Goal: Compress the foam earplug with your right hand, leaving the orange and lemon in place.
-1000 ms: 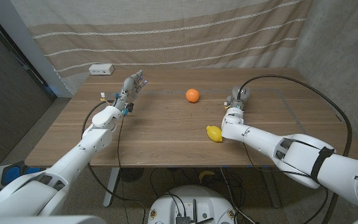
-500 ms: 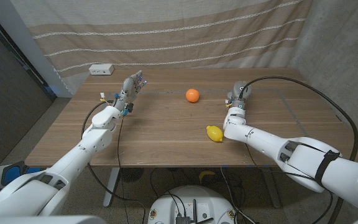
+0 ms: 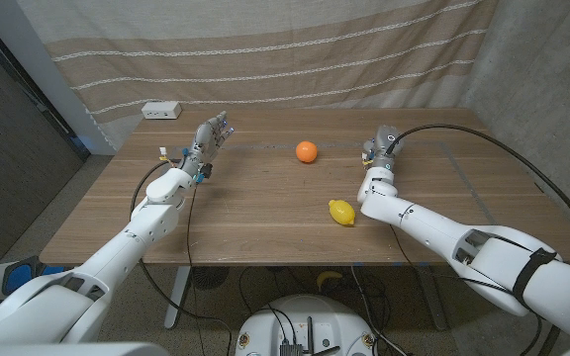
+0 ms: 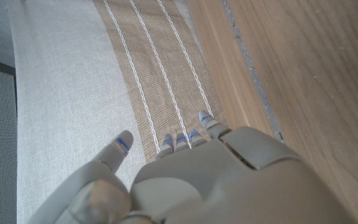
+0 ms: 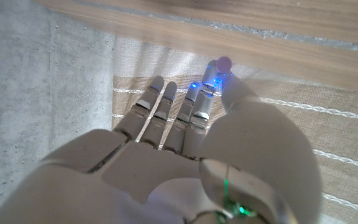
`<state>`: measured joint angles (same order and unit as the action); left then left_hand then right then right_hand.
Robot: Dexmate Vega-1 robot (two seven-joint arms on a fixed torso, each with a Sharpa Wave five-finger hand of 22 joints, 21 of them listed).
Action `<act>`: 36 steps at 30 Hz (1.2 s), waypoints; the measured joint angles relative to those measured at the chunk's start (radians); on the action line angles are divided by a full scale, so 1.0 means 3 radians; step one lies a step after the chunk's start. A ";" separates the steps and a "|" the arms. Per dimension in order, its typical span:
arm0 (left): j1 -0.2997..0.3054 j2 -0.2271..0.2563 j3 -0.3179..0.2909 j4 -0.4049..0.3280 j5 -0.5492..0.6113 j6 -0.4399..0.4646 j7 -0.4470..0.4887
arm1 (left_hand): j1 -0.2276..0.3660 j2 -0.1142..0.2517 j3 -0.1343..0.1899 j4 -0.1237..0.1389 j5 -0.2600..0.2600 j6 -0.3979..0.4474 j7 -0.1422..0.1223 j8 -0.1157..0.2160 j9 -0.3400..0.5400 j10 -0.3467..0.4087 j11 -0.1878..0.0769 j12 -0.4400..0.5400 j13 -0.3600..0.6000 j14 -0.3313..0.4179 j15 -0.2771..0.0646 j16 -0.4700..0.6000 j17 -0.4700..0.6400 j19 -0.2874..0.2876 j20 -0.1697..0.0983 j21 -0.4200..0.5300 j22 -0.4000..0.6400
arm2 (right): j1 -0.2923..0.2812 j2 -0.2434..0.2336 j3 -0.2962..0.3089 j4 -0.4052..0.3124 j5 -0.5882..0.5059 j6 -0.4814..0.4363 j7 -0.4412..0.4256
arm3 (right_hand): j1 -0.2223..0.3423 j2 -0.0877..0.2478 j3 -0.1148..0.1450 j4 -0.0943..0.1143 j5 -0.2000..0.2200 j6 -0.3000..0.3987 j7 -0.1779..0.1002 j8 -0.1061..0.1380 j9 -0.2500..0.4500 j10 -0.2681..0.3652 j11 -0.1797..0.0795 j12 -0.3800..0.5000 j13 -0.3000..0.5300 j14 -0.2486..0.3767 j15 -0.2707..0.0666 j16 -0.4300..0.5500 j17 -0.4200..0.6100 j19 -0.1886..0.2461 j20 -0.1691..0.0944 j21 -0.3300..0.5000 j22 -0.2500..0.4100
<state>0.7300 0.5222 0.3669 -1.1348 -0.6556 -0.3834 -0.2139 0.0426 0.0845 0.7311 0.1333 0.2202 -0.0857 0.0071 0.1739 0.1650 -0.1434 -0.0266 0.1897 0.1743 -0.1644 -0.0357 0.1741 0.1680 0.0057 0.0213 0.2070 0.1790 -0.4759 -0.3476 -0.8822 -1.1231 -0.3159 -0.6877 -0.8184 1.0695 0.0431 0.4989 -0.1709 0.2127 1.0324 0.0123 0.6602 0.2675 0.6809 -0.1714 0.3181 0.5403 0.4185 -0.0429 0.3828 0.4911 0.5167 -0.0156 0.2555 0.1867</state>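
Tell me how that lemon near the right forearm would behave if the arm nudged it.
The lemon looks oval with a pointed end, so it would probably wobble or pivot rather than roll straight. It lies loose on the bare wooden table, so nothing would stop it. Its rind looks firm; a nudge is unlikely to damage it.

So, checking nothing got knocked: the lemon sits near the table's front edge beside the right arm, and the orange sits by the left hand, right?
Not quite. In the head view the orange sits mid-table, nearer the right hand; the lemon is as you said.
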 measured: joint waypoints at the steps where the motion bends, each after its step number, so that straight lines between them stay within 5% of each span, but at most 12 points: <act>1: 0.0000 0.0000 0.0000 -0.0003 0.0000 0.0000 0.0000 | 0.0000 0.0000 0.0000 0.0000 0.0000 0.0000 0.0000 0.0000 0.0000 -0.0001 0.0001 0.0000 0.0000 0.0000 0.0000 0.0000 0.0000 0.0000 0.0000 0.0000 0.0000 | -0.0016 -0.0010 0.0026 -0.0038 0.0019 0.0022 0.0007 | 0.0000 0.0000 0.0000 0.0000 0.0000 0.0000 0.0000 0.0000 0.0000 0.0000 0.0000 0.0000 0.0000 0.0000 0.0000 0.0000 0.0000 0.0011 0.0011 0.0000 0.0000; 20: 0.0055 0.0036 -0.0001 -0.0141 0.0022 0.0007 0.0062 | 0.0000 0.0000 0.0000 0.0000 0.0000 0.0000 0.0000 0.0000 0.0000 -0.0012 0.0012 0.0000 0.0000 0.0000 0.0000 0.0000 0.0000 0.0000 0.0000 0.0000 0.0000 | -0.0383 -0.0244 0.0607 -0.0747 0.0527 0.0542 0.0258 | -0.0017 -0.0017 -0.0001 0.0000 0.0000 -0.0025 0.0049 0.0000 0.0019 0.0000 0.0000 -0.0016 -0.0001 0.0018 -0.0018 0.0000 0.0008 0.0046 -0.0025 0.0013 0.0000; 36: 0.0105 0.0062 -0.0002 -0.0253 0.0046 0.0033 0.0123 | 0.0000 0.0000 -0.0014 -0.0014 0.0000 -0.0019 0.0019 0.0000 0.0000 -0.0012 0.0012 0.0000 0.0000 0.0000 0.0000 0.0000 0.0000 0.0000 0.0000 0.0000 0.0000 | -0.0597 -0.0414 0.0966 -0.1118 0.1019 0.0829 0.0631 | -0.0093 0.0015 -0.0006 0.0033 0.0052 -0.0122 0.0120 0.0020 0.0120 0.0000 0.0000 -0.0091 0.0031 -0.0040 -0.0001 -0.0019 0.0056 0.0021 0.0000 0.0013 0.0003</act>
<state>0.7614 0.5408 0.3661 -1.2106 -0.6418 -0.3734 -0.1769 0.0426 0.0845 0.7270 0.1292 0.2202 -0.0913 0.0127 0.1739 0.1650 -0.1469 -0.0231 0.1897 0.1743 -0.1644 -0.0357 0.1742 0.1680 0.0057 0.0214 0.2070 0.1790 -0.6551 -0.4717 -0.5924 -1.4586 -0.0102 -0.4391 -0.6291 1.0417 0.0475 0.4971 -0.1610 0.2283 0.9960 0.0482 0.6661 0.3036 0.6809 -0.1715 0.2907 0.5495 0.4067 -0.0432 0.3772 0.5081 0.5229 -0.0157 0.2593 0.1875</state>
